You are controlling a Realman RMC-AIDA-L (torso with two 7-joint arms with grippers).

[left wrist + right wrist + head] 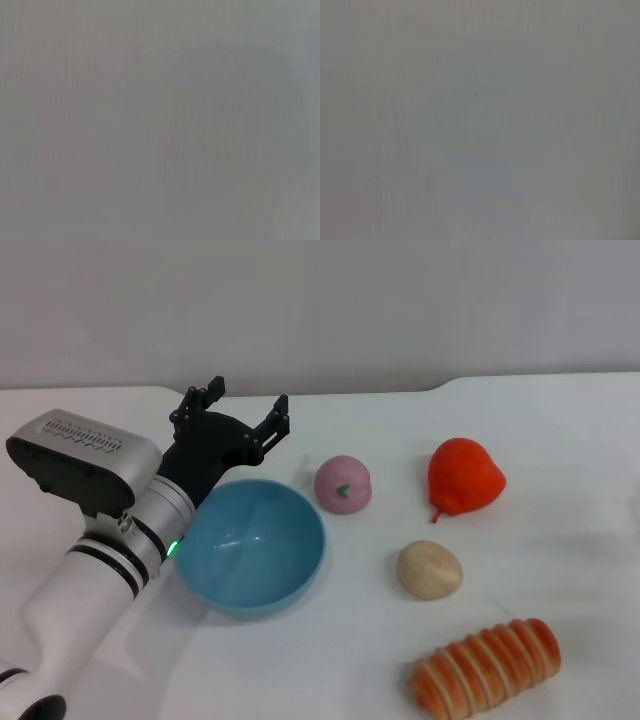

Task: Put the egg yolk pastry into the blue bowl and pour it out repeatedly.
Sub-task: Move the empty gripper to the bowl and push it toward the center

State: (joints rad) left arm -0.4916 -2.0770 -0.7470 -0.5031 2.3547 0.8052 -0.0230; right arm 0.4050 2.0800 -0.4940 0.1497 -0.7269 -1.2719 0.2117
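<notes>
In the head view the light-blue bowl [252,546] sits upright on the white table, empty. The pale beige egg yolk pastry [430,569] lies on the table to the bowl's right, apart from it. My left gripper [245,410] hovers just behind the bowl's far left rim, open, with nothing between its black fingers. The right gripper does not show in any view. Both wrist views show only plain grey.
A pink ball with a green mark [343,484] lies just beyond the bowl's right rim. A red pear-shaped fruit [464,477] sits farther right. An orange ridged bread roll [487,668] lies near the front right. The table's far edge [420,390] meets the wall.
</notes>
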